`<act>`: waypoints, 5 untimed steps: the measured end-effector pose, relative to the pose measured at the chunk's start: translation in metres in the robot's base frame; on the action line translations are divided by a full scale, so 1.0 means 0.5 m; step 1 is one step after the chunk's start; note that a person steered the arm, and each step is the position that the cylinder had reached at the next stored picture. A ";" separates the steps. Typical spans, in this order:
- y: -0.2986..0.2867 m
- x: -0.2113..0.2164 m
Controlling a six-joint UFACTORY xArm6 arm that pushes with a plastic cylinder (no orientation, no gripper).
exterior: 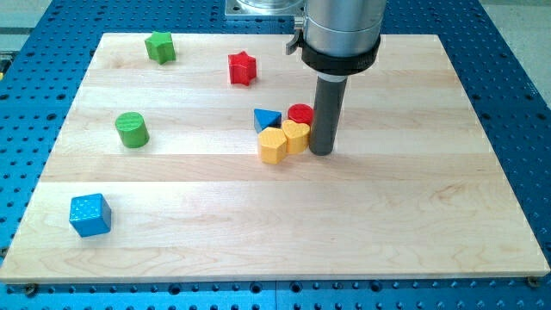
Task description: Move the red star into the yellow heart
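The red star (pixel 243 68) lies near the view's top, left of centre. The yellow heart (pixel 295 135) sits at the board's middle in a tight cluster with a yellow hexagon (pixel 273 146), a blue triangle (pixel 266 120) and a red cylinder (pixel 300 114). My tip (pixel 321 151) stands on the board just right of the yellow heart, touching or nearly touching it. The tip is well below and to the right of the red star.
A green star-like block (pixel 160 46) lies at the view's top left. A green cylinder (pixel 132 130) stands at the left. A blue cube (pixel 90 214) sits at the lower left. The wooden board (pixel 387 215) rests on a blue perforated table.
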State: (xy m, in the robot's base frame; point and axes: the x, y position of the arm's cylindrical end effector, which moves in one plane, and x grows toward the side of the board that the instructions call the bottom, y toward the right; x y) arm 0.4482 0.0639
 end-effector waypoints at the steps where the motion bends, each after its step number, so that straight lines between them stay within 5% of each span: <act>1: 0.037 -0.036; 3: -0.002 -0.327; 5: -0.178 -0.384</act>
State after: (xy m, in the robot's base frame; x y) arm 0.2563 -0.0249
